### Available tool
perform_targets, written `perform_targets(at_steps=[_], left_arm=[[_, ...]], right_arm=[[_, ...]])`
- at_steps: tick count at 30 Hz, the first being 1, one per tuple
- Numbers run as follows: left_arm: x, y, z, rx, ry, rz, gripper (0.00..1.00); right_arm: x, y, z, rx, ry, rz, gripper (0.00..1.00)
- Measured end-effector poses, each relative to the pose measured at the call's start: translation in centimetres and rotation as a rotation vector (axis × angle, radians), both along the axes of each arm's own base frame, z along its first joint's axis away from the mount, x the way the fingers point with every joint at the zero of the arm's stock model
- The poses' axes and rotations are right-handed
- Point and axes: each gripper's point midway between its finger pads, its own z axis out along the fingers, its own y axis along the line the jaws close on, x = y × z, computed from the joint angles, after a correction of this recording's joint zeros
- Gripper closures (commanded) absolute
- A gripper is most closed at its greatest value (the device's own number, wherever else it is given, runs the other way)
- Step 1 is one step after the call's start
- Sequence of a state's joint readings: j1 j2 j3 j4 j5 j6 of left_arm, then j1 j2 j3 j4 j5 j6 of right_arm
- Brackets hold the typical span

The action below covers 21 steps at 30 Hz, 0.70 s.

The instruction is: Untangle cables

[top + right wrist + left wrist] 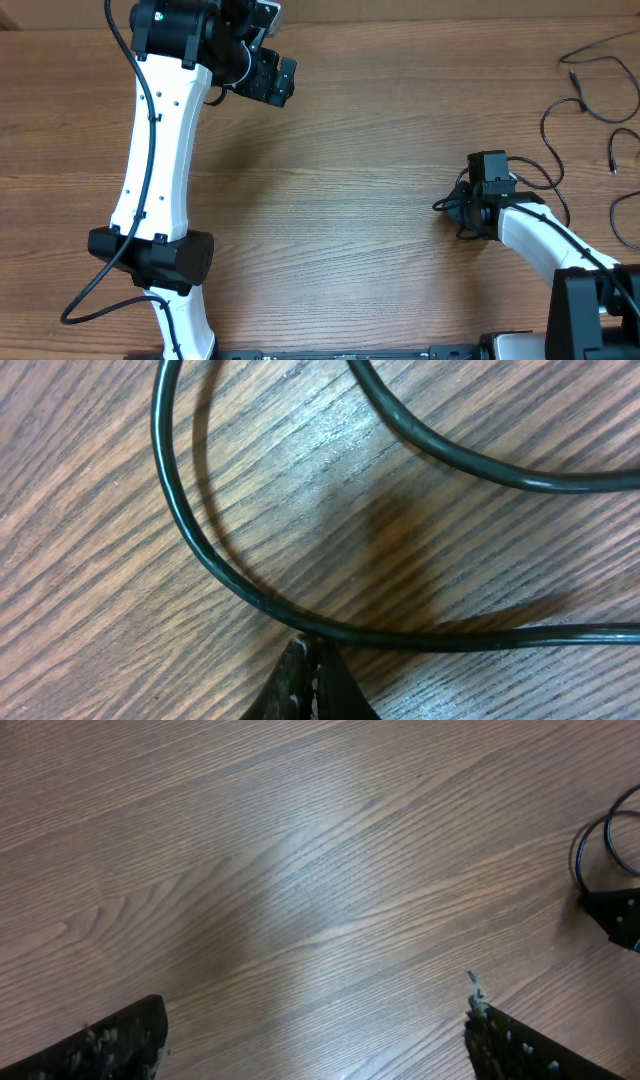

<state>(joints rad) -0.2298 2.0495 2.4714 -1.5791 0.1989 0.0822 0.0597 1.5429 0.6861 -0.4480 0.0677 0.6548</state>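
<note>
Above the table, the overhead view shows the thin black flexible cables [590, 100] lying as loose curvy strands at the far right of the brown wood-grain table [360, 150]. One loop runs around the right gripper [468, 207]. The left gripper [272, 75] hangs a little left of the middle, towards the back, well apart from every strand. Neither set of jaws can be read from here.

In the left wrist view, the left gripper [315, 1030] is released, its jaws wide with only bare table between them. The cables [592, 840] show only at the right edge.

In the right wrist view, the right gripper [310, 680] is clenched, its tips meeting one strand of the cables [200, 555]. I cannot tell whether that strand is pinched or merely touched. A second strand arcs beyond it, a detail the overhead view lacks, while only the overhead view gives the whole layout.

Assessment: the step appears to be drawing one strand clear. It should be done with a confirmed hold on a single strand and a slow, low pull away from the loop, with the left gripper brought across to pin the rest.
</note>
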Motion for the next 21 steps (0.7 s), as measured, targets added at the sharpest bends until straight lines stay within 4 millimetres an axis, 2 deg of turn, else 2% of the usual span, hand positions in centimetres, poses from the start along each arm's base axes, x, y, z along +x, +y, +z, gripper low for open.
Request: perform_targets(at_steps=[5, 9, 12, 17, 21], left_arm=[[0.0, 0.0, 0.0, 0.0, 0.0, 0.0, 0.06], [-0.2, 0.0, -0.1, 0.002, 0.007, 0.0, 0.06], [-0.3, 0.1, -0.2, 0.004, 0.016, 0.0, 0.06], [-0.6, 0.1, -0.3, 0.007, 0.025, -0.003, 0.05], [-0.6, 0.1, -0.3, 0.008, 0.024, -0.003, 0.05]], right_arm=[[0.0, -0.1, 0.0, -0.008, -0.002, -0.001, 0.96], [0.5, -1.5, 0.1, -0.076, -0.021, -0.029, 0.96], [1.3, -3.4, 0.1, -0.116, -0.058, -0.084, 0.96], [3.1, -8.2, 0.3, -0.161, -0.149, -0.235, 0.96], [4.3, -11.3, 0.4, -0.183, -0.22, -0.315, 0.96]])
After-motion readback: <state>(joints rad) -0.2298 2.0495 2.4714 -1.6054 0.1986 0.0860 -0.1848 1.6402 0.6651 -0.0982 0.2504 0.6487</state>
